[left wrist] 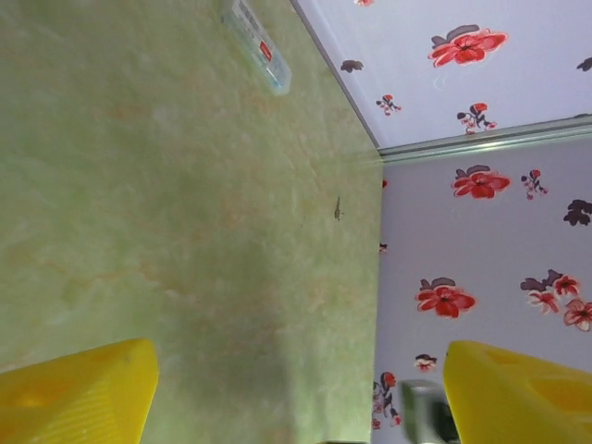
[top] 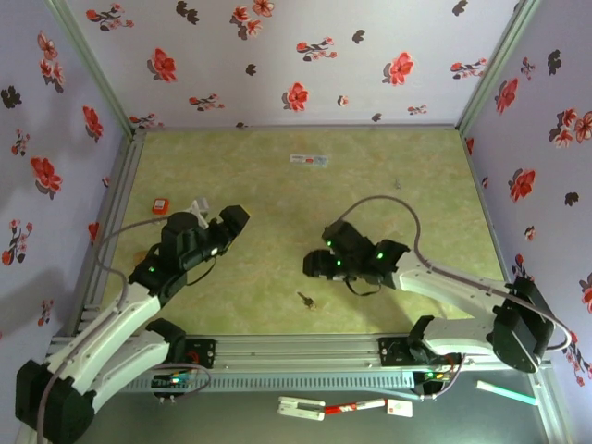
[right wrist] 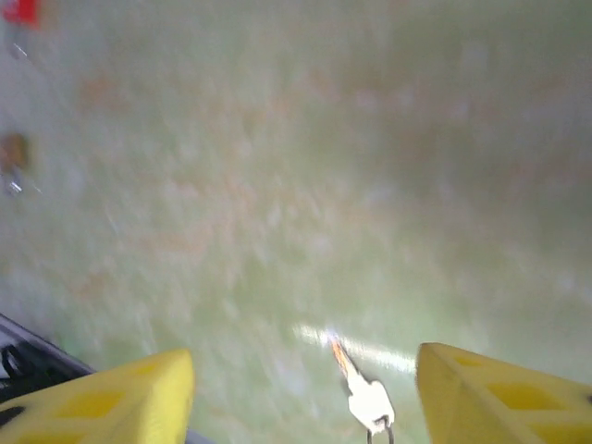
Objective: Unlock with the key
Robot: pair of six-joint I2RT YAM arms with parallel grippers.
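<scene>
Viewed from left to right: a small orange object [top: 160, 205], which cannot be identified as the lock at this size, is lying near the table's left edge. Just beside it, the left gripper [top: 236, 220] is being presented with its yellow fingers [left wrist: 79, 393] spread wide apart and nothing between them. The key [top: 305, 299] is lying flat on the table [top: 388, 185] near the front rail, between the two arms and nearer the right gripper [top: 314, 265], which is likewise being shown released and empty. The key is being judged small, light, rigid and thin. It is probably best pinched across its bow, so that the blade is being left free for insertion, since a flat metal piece may be slipping or skidding on the smooth surface.
</scene>
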